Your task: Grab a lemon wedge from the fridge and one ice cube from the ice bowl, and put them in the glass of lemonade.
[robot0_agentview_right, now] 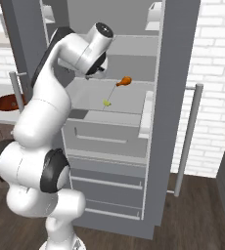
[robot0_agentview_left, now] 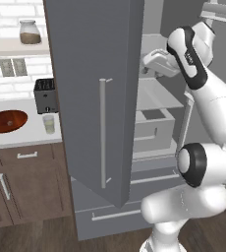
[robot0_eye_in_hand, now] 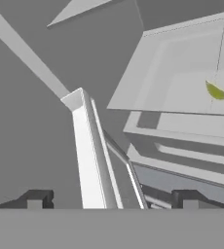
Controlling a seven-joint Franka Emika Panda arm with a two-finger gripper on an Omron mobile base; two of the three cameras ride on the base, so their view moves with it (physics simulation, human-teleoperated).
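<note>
Reach into the open fridge for the lemon wedge

Both doors of the tall matte grey two-door fridge stand open, and the tiny pale yellow lemon wedge lies on the pale middle shelf, nearer you than the orange-brown drumstick-shaped item. Your two-finger gripper hangs at the fridge's left side with jaws spread wide, holding nothing. Swing right, clear the white door-bin edge, come down over the wedge and close gently; it is small and could skid.
</note>
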